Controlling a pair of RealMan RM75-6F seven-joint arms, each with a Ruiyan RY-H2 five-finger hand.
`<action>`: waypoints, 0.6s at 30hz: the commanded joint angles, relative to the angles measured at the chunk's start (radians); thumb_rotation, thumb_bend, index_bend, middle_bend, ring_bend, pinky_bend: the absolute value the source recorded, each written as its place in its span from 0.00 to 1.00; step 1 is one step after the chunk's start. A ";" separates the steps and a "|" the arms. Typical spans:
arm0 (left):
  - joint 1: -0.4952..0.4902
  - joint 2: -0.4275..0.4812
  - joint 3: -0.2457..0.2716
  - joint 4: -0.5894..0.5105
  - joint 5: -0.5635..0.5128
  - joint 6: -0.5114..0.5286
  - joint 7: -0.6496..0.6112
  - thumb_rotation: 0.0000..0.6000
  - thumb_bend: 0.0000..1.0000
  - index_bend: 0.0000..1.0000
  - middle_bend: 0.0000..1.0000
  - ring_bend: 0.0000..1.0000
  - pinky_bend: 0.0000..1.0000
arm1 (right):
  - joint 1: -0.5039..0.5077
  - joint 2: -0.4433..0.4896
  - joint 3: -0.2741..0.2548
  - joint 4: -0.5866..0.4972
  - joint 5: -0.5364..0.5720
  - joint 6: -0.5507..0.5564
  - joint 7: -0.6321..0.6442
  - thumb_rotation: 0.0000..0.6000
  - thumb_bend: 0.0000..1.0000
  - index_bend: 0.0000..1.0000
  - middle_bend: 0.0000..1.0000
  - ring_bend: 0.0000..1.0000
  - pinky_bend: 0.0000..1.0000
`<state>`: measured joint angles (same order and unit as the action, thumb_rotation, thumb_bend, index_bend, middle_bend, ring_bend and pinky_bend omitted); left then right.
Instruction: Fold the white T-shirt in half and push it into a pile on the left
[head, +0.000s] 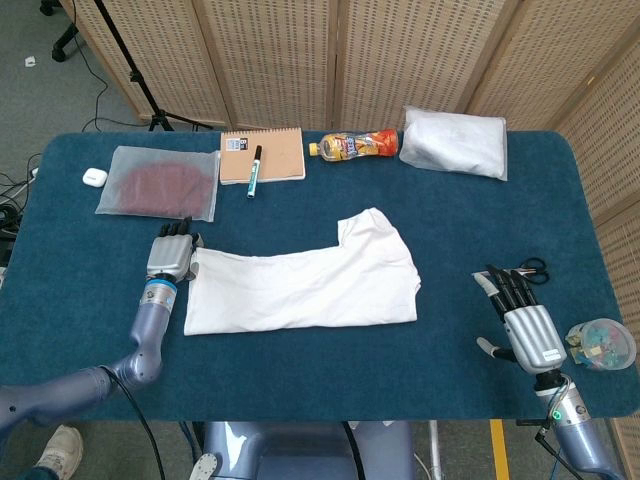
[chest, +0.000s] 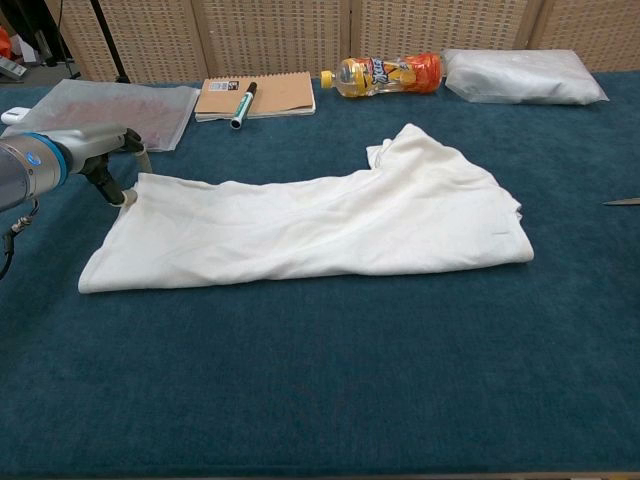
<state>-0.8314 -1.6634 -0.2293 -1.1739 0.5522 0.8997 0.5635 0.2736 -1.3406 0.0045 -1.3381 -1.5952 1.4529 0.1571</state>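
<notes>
The white T-shirt (head: 305, 283) lies folded lengthwise across the middle of the blue table, also seen as the white T-shirt (chest: 310, 222) in the chest view. My left hand (head: 172, 257) is at the shirt's left edge, half open with thumb and index finger bent down, touching its upper left corner; the chest view shows the left hand (chest: 105, 160) right against that corner. My right hand (head: 522, 318) rests open near the table's front right, fingers straight, far from the shirt and holding nothing.
Along the back stand a clear bag with red cloth (head: 160, 183), a brown notebook (head: 262, 155) with a marker (head: 254, 170), a drink bottle (head: 354, 145) and a white packet (head: 455, 141). Scissors (head: 531, 267) and a small clear tub (head: 603, 344) sit by my right hand.
</notes>
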 joint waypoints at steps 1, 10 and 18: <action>0.004 -0.005 -0.004 -0.002 -0.010 0.010 0.000 1.00 0.44 0.44 0.00 0.00 0.00 | -0.001 0.001 0.001 -0.001 -0.001 -0.001 0.002 1.00 0.00 0.00 0.00 0.00 0.00; 0.010 -0.043 -0.015 0.022 -0.018 0.052 0.008 1.00 0.46 0.58 0.00 0.00 0.00 | -0.004 0.005 0.008 -0.005 -0.007 -0.004 0.009 1.00 0.00 0.00 0.00 0.00 0.00; 0.013 -0.071 -0.021 0.053 0.004 0.065 0.009 1.00 0.50 0.62 0.00 0.00 0.00 | -0.006 0.007 0.013 -0.005 -0.008 -0.008 0.016 1.00 0.00 0.00 0.00 0.00 0.00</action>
<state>-0.8194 -1.7313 -0.2488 -1.1241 0.5518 0.9633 0.5741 0.2676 -1.3332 0.0178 -1.3432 -1.6034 1.4448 0.1730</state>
